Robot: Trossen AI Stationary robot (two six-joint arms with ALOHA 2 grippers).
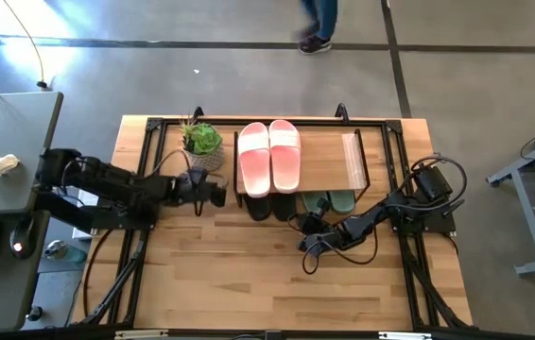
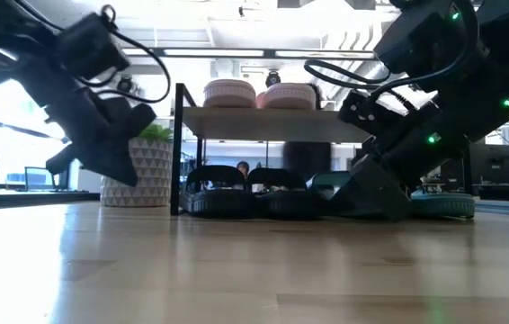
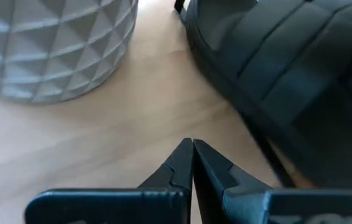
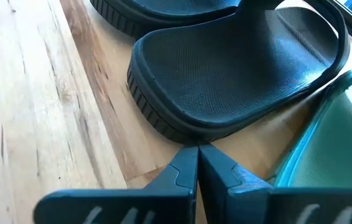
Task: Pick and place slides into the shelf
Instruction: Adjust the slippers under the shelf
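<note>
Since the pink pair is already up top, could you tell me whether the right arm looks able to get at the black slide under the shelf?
Probably yes: the right gripper, shut, sits at the heel of the black slide, nothing between them.

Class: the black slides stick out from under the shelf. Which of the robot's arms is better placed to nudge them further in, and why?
Probably right. The right hand, shut, sits at the heel of a black slide. The left hand, shut, is beside the planter, at the other black slide's side.
</note>
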